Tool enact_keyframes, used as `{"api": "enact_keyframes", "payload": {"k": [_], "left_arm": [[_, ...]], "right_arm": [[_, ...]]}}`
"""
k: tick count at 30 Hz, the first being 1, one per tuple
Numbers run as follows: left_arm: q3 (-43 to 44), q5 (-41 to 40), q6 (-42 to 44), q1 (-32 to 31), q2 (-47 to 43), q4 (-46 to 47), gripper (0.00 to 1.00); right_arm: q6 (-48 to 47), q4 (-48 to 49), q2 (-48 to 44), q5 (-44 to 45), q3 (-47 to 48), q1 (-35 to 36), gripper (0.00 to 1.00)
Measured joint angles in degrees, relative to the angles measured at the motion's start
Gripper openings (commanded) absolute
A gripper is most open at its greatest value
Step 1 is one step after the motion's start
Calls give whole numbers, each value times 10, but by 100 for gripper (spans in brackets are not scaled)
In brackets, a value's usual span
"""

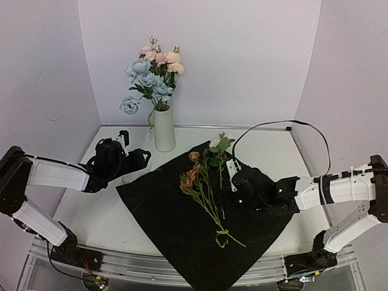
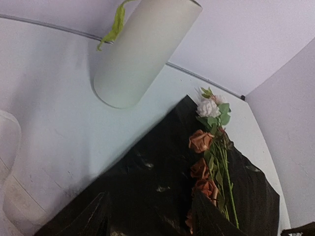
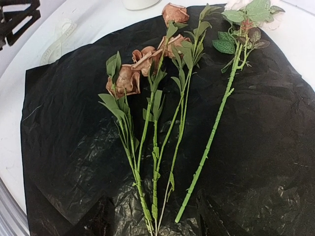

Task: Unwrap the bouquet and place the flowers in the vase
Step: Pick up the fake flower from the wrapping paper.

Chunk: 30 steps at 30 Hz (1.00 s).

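Observation:
The white vase (image 1: 163, 130) (image 2: 142, 49) stands at the back and holds blue and pink flowers (image 1: 154, 70). The black wrapping sheet (image 1: 170, 212) (image 3: 64, 123) (image 2: 147, 167) lies spread flat. On it lie rust flowers (image 1: 193, 176) (image 3: 142, 59) (image 2: 201, 141) and a single white-bloomed stem (image 1: 219, 142) (image 3: 211, 132). My right gripper (image 1: 227, 197) (image 3: 152, 221) hovers open over the lower stem ends, which run between its fingers. My left gripper (image 1: 144, 155) (image 2: 152, 221) is open and holds nothing, by the sheet's left corner, left of the vase's foot.
A cream ribbon (image 3: 59, 37) (image 2: 7, 147) lies on the white table left of the sheet, close to the left gripper. A green tie (image 1: 223, 233) binds the rust stems at their base. Walls close in behind and on both sides.

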Motion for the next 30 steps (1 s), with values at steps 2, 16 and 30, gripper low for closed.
{"api": "enact_keyframes", "payload": {"k": [2,16,30], "left_arm": [[-7,33,-38,0,-1,-7,56],[-27,130,-226,-129,54,-18,57],[-9,141,-248,-159,101,-27,56]], "right_arm": [[0,-6,11,1,14,-1,58],[17,-34,114,-64,41,-11,56],[30,-32,179,-117,41,-11,47]]}}
